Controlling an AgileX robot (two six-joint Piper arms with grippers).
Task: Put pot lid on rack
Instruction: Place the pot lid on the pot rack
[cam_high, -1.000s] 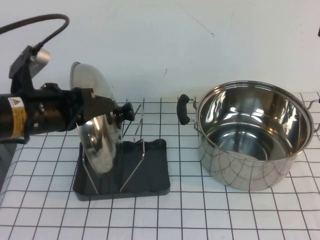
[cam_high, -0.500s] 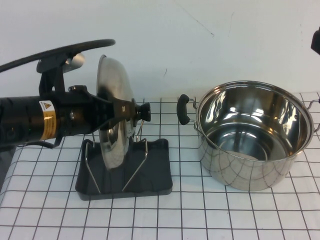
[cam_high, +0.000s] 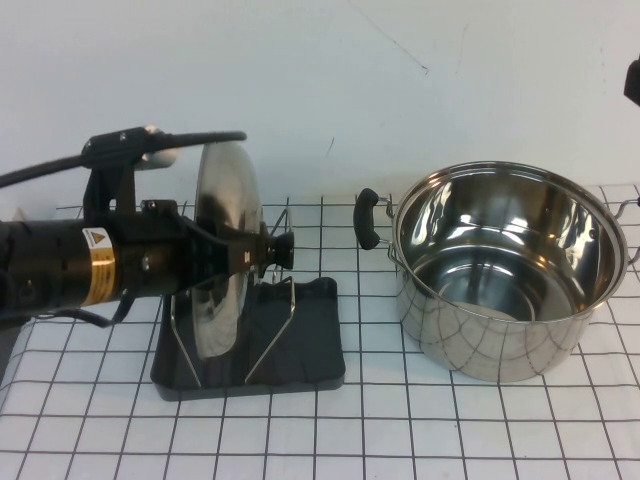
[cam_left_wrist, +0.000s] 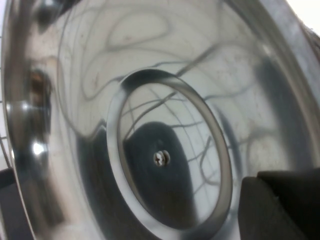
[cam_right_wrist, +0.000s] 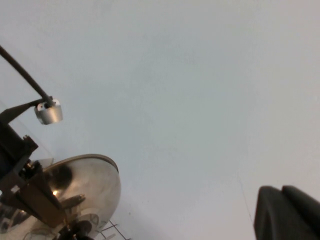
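Nearest on the gridded tabletop (cam_high: 480, 430), the rack (cam_high: 300, 350) sits left of centre, and the pot lid (cam_high: 222, 260) stands on edge between its wire dividers. Just above, the left end effector (cam_high: 262, 250) is clamped on the lid's black knob. Only the left wrist view shows the lid's mirrored underside with its centre screw. Right of the rack stands the pot (cam_high: 505, 270). Farther off, a white wall (cam_high: 400, 80). The right end effector (cam_right_wrist: 287, 212) hangs high by that wall; its fingers are together.
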